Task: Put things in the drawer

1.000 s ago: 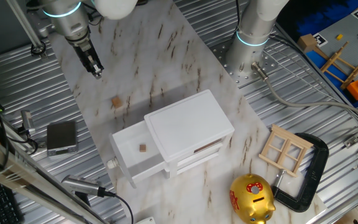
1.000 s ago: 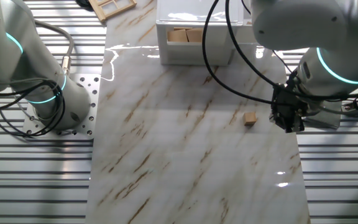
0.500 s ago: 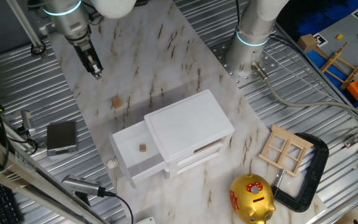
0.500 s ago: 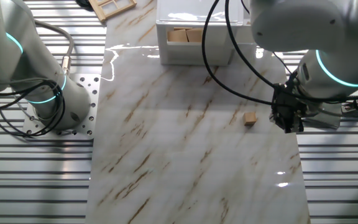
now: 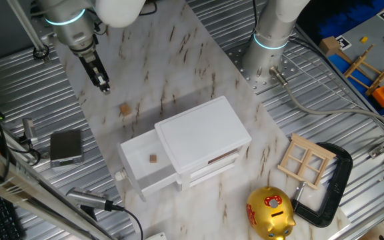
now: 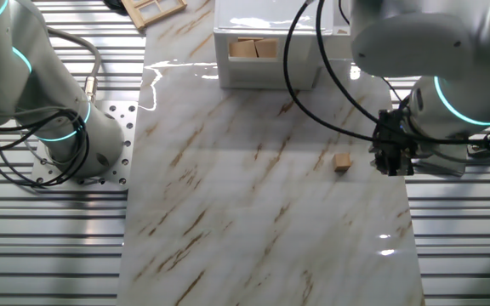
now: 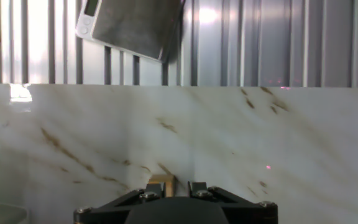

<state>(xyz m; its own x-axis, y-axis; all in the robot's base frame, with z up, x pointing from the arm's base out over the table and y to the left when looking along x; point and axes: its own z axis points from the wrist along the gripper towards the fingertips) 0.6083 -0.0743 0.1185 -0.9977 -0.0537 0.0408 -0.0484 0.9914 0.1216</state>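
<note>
A tiny tan wooden cube [image 5: 125,109] lies on the marble board to the left of the white cabinet [image 5: 202,133]. It also shows in the other fixed view [image 6: 342,162] and low in the hand view [image 7: 160,182]. The top drawer [image 5: 133,167] is pulled out, with its knob [image 5: 120,175] at the front and another cube [image 5: 153,159] inside. My gripper [image 5: 103,85] hangs above the board beyond the loose cube, empty, its jaws a little apart. In the other fixed view my gripper [image 6: 390,163] is just right of the cube.
A grey scale [image 5: 66,147] sits off the board's left edge [image 7: 129,25]. A second arm's base [image 5: 272,40] stands at the back. A pale window-frame piece [image 5: 305,160], a black clamp [image 5: 329,180] and a gold piggy bank [image 5: 270,213] lie right of the cabinet.
My gripper has shifted a little towards the loose cube. The cubes and the drawer have not moved.
</note>
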